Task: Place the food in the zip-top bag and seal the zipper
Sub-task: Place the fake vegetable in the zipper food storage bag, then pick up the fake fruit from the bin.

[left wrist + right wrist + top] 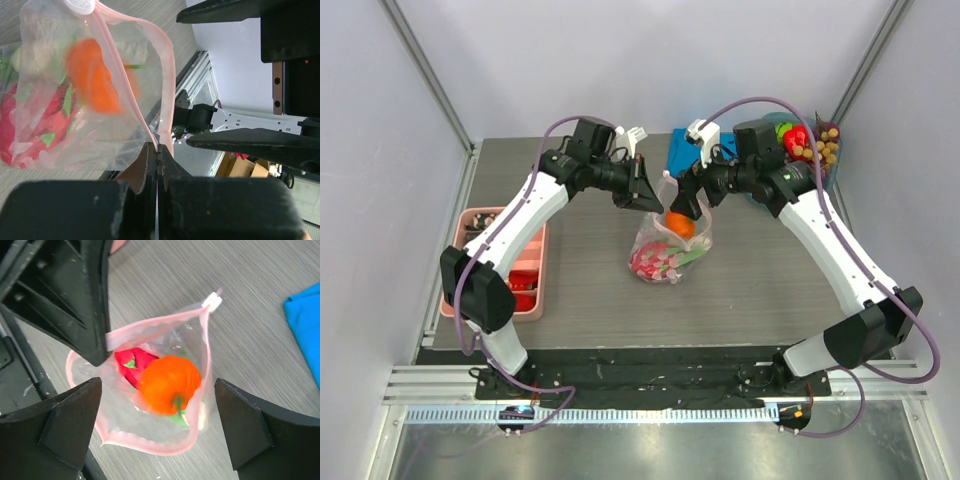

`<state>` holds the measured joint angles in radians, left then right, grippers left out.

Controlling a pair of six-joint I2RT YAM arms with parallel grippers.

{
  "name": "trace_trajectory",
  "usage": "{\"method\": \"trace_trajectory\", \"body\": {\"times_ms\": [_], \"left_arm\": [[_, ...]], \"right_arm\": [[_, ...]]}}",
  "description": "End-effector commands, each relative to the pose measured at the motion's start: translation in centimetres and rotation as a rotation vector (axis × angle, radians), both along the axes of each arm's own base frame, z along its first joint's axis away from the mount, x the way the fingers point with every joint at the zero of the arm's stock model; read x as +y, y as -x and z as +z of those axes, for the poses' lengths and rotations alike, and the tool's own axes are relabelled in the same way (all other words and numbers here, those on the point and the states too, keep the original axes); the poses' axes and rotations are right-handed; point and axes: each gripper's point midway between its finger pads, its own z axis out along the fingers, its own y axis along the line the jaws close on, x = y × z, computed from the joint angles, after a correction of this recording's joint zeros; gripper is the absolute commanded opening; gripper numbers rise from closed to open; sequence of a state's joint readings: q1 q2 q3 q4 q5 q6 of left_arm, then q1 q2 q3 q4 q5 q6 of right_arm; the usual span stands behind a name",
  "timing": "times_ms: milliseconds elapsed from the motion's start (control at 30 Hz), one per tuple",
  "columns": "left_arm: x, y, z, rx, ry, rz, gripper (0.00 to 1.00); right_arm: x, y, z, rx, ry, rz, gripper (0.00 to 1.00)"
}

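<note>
The clear zip-top bag (660, 262) stands open at the table's middle, with red and green food inside. An orange fruit (680, 225) sits in its mouth, blurred in the left wrist view above a red piece (131, 362). My left gripper (655, 203) is shut on the pink zipper (167, 75) strip at the bag's rim and holds the mouth up (157, 150). My right gripper (692, 208) is open and empty just above the mouth, its fingers (65, 420) on either side of the orange fruit (92, 82).
A pink tray (500, 265) with red pieces lies at the left. A folded blue cloth (690, 150) lies at the back behind the bag. A dark bowl (810, 145) with red, green and beige food stands at the back right.
</note>
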<state>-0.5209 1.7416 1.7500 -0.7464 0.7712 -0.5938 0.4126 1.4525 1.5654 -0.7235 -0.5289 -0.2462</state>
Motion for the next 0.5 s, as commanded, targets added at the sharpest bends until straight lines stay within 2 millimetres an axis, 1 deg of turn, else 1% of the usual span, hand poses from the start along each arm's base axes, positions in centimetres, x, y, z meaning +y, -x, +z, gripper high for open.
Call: {"method": "trace_trajectory", "body": {"times_ms": [0, 33, 100, 167, 200, 233, 267, 300, 333, 367, 400, 467], "left_arm": [[-0.3, -0.1, 2.5, -0.072, 0.067, -0.028, 0.0], [-0.4, -0.1, 2.4, -0.069, 0.069, -0.033, 0.0], [-0.5, -0.2, 2.3, -0.067, 0.07, -0.033, 0.0], [-0.5, -0.2, 2.5, -0.069, 0.073, -0.038, 0.0], [-0.5, -0.2, 2.5, -0.072, 0.074, -0.039, 0.0], [-0.5, -0.2, 2.5, -0.074, 0.074, -0.041, 0.0], [-0.5, -0.2, 2.5, -0.077, 0.076, -0.043, 0.0], [-0.5, -0.2, 2.6, -0.081, 0.076, -0.045, 0.0], [-0.5, -0.2, 2.7, -0.083, 0.078, -0.046, 0.0], [-0.6, -0.2, 2.5, -0.077, 0.079, -0.049, 0.0], [-0.6, -0.2, 2.4, -0.076, 0.079, -0.051, 0.0], [-0.6, -0.2, 2.3, -0.07, 0.078, -0.051, 0.0]], "right_arm": [[-1.4, -0.5, 2.1, -0.1, 0.025, -0.072, 1.0], [-2.2, -0.8, 2.8, -0.107, 0.009, -0.096, 1.0], [-3.5, -1.5, 3.4, -0.088, -0.025, -0.135, 1.0], [-7.1, -3.8, 3.4, -0.064, -0.036, -0.221, 0.99], [-8.7, -4.3, 2.6, -0.041, -0.012, -0.235, 0.98], [-11.5, -5.4, 2.9, -0.046, 0.002, -0.28, 0.98], [-12.8, -6.7, 0.8, -0.013, 0.056, -0.286, 0.97], [-14.4, -7.4, -0.2, -0.03, 0.122, -0.282, 0.97], [-16.0, -8.1, -1.9, -0.009, 0.188, -0.312, 0.97], [-18.5, -9.3, -4.0, 0.026, 0.239, -0.359, 0.96], [-19.8, -10.1, -5.3, 0.028, 0.291, -0.362, 0.96], [-21.9, -11.5, -6.9, 0.05, 0.358, -0.409, 0.94]]}}
